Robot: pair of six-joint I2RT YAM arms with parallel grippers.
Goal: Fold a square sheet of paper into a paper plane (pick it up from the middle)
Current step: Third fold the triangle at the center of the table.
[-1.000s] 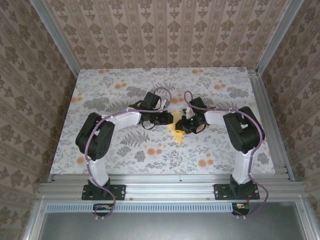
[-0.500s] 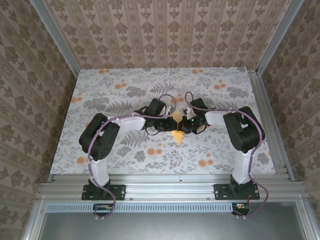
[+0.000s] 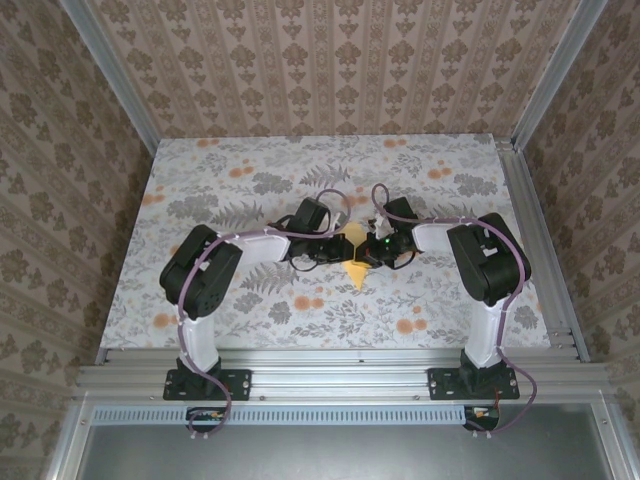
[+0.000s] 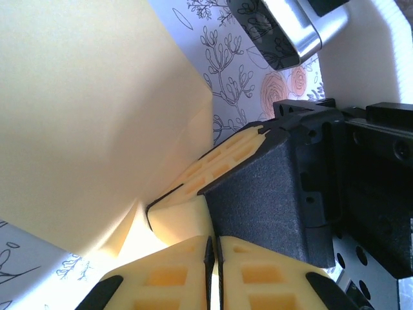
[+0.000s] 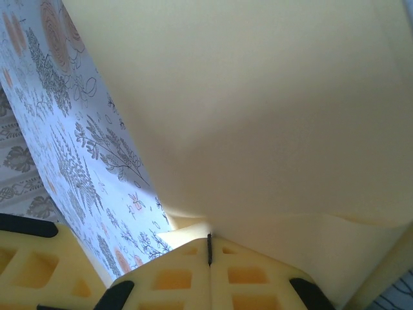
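Paper thin, pale-yellow, smooth, pointed.

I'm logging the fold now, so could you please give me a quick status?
Status: left gripper closing on paper. Right gripper shut on it. Paper partly folded, held mid-table. Only crowding: the two grippers sit tip to tip.

Paper between left hand, right hand
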